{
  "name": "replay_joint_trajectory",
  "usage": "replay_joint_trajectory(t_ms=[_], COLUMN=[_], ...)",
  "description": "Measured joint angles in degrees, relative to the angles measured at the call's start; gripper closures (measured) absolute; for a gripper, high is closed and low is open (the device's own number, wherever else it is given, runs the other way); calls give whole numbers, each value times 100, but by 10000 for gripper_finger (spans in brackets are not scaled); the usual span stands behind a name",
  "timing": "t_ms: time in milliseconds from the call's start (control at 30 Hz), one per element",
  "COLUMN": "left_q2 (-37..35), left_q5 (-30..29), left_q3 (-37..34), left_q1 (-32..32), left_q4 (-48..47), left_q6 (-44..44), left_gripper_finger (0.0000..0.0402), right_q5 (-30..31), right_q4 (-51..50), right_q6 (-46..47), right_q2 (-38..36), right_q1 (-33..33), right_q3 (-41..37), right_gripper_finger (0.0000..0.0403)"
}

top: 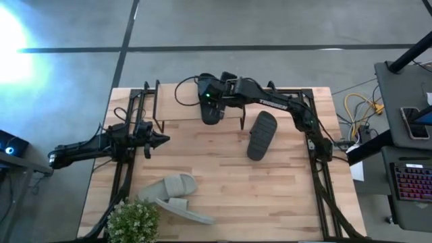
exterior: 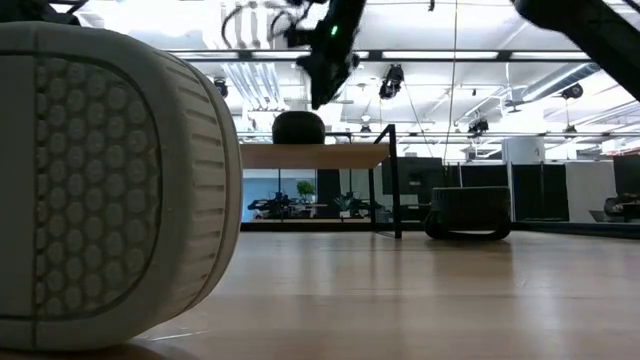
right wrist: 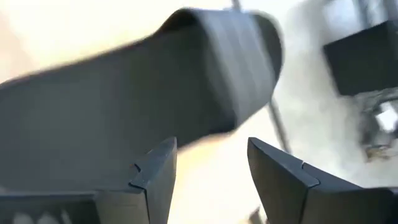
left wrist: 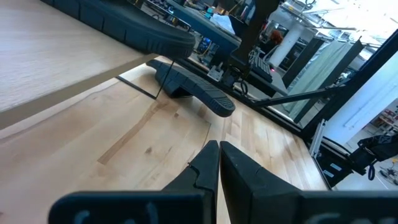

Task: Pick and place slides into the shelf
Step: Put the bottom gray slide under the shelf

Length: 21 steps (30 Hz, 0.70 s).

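Left gripper point(top: 164, 140) idle over worktop point(top: 223, 182) at left edge, fingers point(left wrist: 205, 171) clenched together, holding nothing. Two light grey slides point(top: 174, 196) lie near front left beside a potted plant point(top: 133, 221). Shelf point(top: 182, 102) at rear; one dark slide point(top: 210, 108) rests on it, right gripper point(top: 206, 94) above, fingers point(right wrist: 155, 177) spread, released. Second dark slide point(top: 261, 135) on worktop just right of shelf.

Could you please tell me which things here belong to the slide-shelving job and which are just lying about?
Job: shelf; dark slide on the shelf, below the open right gripper; dark slide on the table; two grey slides; left gripper, shut, waiting at the table's left.
Lying about: potted plant; keyboard; yellow cables.
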Motion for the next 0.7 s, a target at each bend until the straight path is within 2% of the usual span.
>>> replay_joint_trajectory(t_ms=[167,233,433,600,700], left_q2=[0,0,0,17,13], left_q5=[-1,0,-8,-681,-543], left_q3=[0,0,0,-2,11], left_q1=[1,2,0,7,2], left_q4=[0,0,2,358,828], left_q6=[1,1,2,-16,-528], left_gripper_finger=[402,402,402,402,402], right_q5=[-1195,-1414,-1352,-1350,-1349], right_q4=[-1040,-1264,-1248,-1259,-1379], right_q6=[1129,1586,2325,2929,3257], right_q2=[-539,-688,-1067,-1113,-1149], right_q1=[231,303,699,1056,1308], right_q3=[-334,-513,-876,-919,-918], right_gripper_finger=[221,227,242,248,252])
